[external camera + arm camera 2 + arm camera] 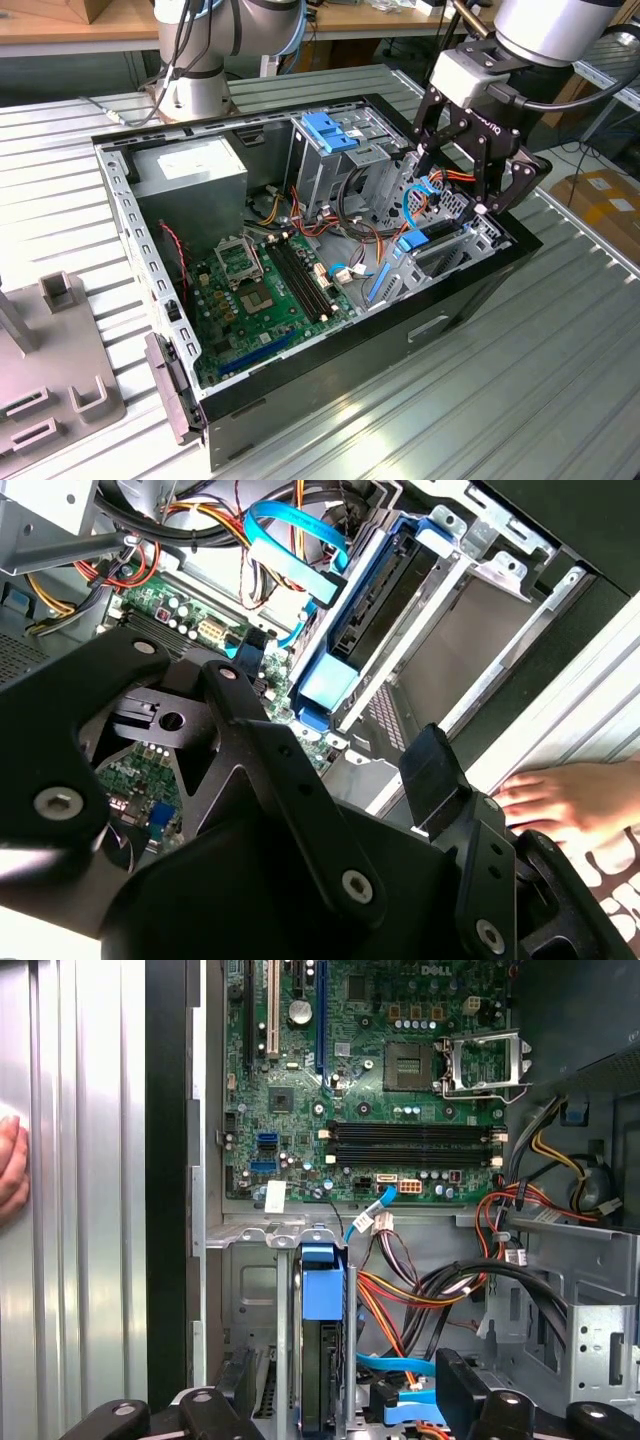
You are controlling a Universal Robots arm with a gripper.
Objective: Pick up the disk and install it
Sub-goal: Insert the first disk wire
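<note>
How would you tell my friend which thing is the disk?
Find the open black computer case on the ribbed metal table. At its corner toward the exterior view's right, a silver metal bay sits beside the green circuit board. The disk stands on edge there, a thin dark slab in a bright blue plastic frame, unlike the floppy blue cable beside it.

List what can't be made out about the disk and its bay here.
- Label: in the first wrist view the disk stands edge-on between the bay walls, which hide its faces.
- Seating: one end of the disk is cut off by that picture's edge; in the exterior view the open pincer covers part of it.
- The hand: cut off by the first wrist view's edge, so what it touches is unclear.
</note>
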